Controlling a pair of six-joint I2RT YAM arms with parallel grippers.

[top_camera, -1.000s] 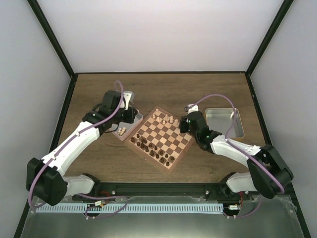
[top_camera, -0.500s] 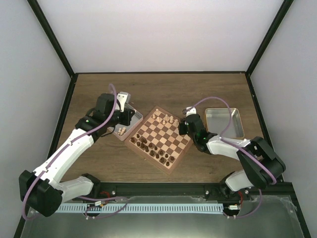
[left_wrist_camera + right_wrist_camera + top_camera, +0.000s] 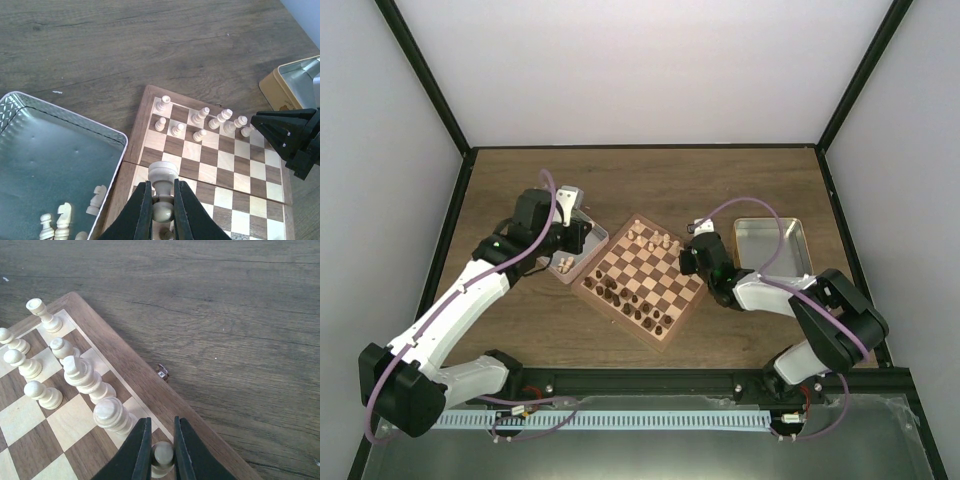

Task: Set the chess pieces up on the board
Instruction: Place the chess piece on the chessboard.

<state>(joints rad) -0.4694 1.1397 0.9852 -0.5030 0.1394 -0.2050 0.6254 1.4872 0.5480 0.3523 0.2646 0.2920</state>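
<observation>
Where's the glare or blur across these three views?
Top external: even, soft light, with the right tray reflecting bright. Left wrist: mottled sheen on the left tray, and the held piece near the lens is slightly soft. Right wrist: board sharp, shadows faint, and only the gripped piece is blurred.

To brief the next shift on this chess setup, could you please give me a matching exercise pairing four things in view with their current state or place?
Things:
1. left claw
2. right claw
3. silver tray by the left arm
4. dark pieces

States:
A. holds a few loose light pieces
B. shut on a round-topped light piece by the board rim
C. stand on the board's side nearer the arm bases
D. shut on a flat-topped light piece

Pairs: 1-D, 2-B, 3-A, 4-C
</observation>
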